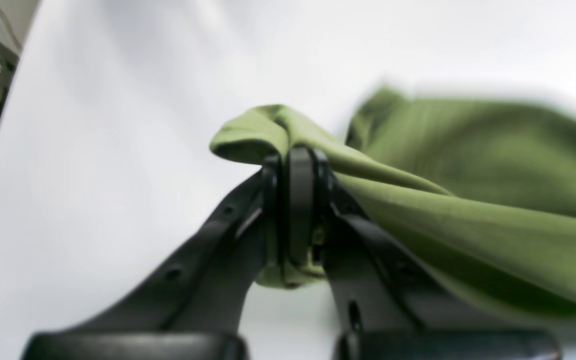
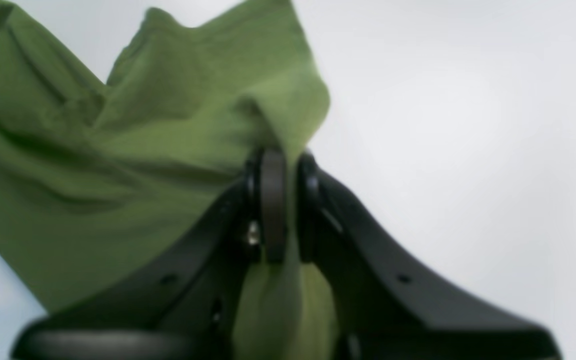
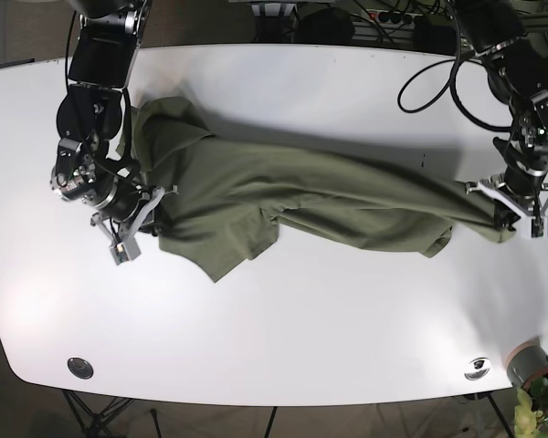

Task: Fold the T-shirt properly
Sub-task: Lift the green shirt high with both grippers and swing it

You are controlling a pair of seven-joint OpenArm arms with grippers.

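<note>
White table (image 3: 283,338) carries the green T-shirt (image 3: 292,196), stretched from 9 to 3 o'clock between 2 grippers: left gripper (image 1: 295,165) and right gripper (image 2: 280,165) each clamp bunched cloth.

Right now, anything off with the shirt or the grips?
Yes. The T-shirt isn't flat: it is stretched into a twisted, wrinkled band across the table, bunched near the right gripper with one flap sticking out toward the front edge. Both that gripper and the left gripper are shut on fabric. No damage visible.
</note>
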